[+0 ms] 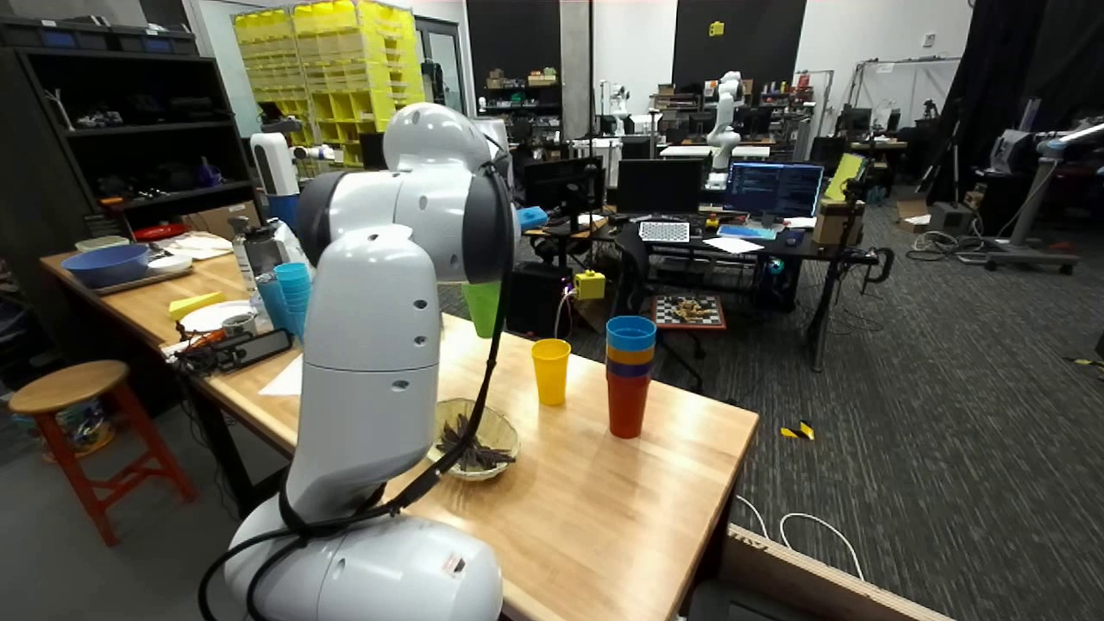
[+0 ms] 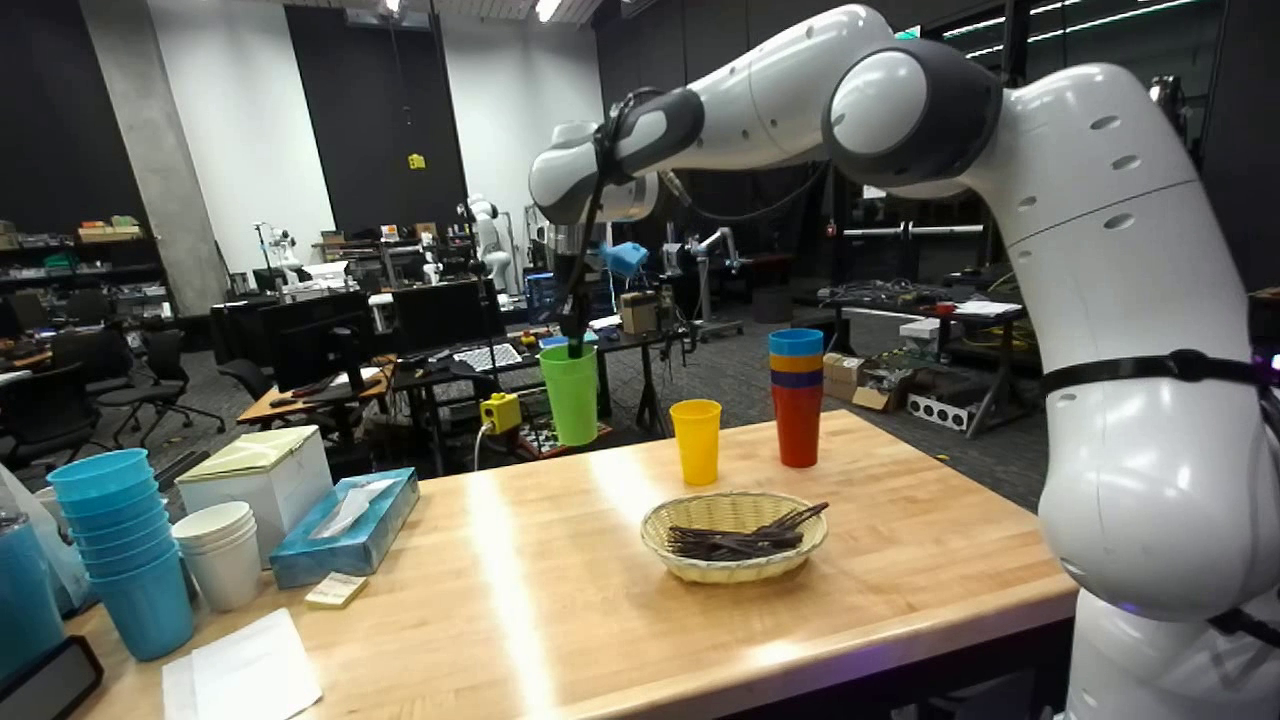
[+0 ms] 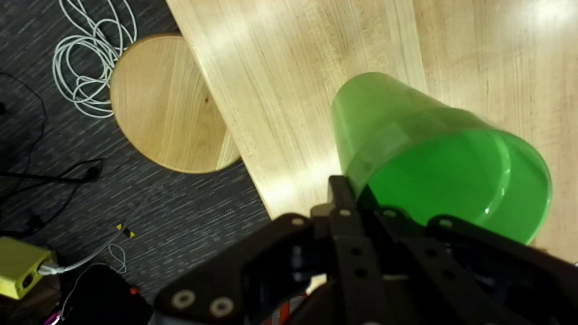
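- In an exterior view, the upper arm [image 2: 1110, 250] rises steeply, bending at a high elbow [image 2: 900, 115].
- From there the forearm [image 2: 755, 100] slopes down toward the wrist [image 2: 562, 182].
- Beneath the wrist, the gripper [image 2: 575, 345] hangs pointing almost straight downward.
- In the wrist view, the fingers [image 3: 342, 195] lie side by side, pinched together with tips almost meeting.

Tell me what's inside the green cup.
In the wrist view, the green cup shows bare green inner wall, plus apparently one finger of the gripper at the rim. Bottom hidden behind the near wall; can't tell.
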You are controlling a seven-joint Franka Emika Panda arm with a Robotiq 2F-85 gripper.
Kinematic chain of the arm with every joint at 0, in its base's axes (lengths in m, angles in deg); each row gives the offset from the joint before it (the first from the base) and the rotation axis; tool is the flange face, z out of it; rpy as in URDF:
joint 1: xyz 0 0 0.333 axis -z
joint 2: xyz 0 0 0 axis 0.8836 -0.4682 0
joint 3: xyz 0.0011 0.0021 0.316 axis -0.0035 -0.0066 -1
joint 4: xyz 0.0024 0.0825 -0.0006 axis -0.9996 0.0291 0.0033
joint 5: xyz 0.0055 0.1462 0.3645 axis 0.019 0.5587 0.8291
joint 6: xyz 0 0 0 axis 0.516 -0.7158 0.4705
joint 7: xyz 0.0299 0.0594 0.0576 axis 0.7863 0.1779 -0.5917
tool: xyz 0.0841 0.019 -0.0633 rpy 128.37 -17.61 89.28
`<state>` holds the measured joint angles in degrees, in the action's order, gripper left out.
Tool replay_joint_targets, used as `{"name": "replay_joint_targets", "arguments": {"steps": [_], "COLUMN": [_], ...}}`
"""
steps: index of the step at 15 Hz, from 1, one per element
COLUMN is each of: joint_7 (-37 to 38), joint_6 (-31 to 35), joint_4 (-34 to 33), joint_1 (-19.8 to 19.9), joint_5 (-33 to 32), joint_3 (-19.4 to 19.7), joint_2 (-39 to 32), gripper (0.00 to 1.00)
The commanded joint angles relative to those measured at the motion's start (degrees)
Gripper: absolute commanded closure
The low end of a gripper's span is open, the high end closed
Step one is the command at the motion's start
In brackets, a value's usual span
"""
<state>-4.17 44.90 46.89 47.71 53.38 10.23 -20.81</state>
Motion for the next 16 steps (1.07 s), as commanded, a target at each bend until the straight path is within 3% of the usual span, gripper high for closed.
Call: {"name": "replay_joint_targets", "arguments": {"steps": [1,10,16], "joint_7": [-2.15,-6.17,-7.87], "joint_6": [-1.16,0.59,0.89], "joint_4": [1.14,2.3,2.67], "joint_1": [0.78,4.13,8.65], "joint_5": [-0.51,-7.1,-4.48], "joint_3": [-0.02,2.7,5.78], "joint_2": [6.11,16.39,19.86], "gripper": [0.99,0.99,0.99]}}
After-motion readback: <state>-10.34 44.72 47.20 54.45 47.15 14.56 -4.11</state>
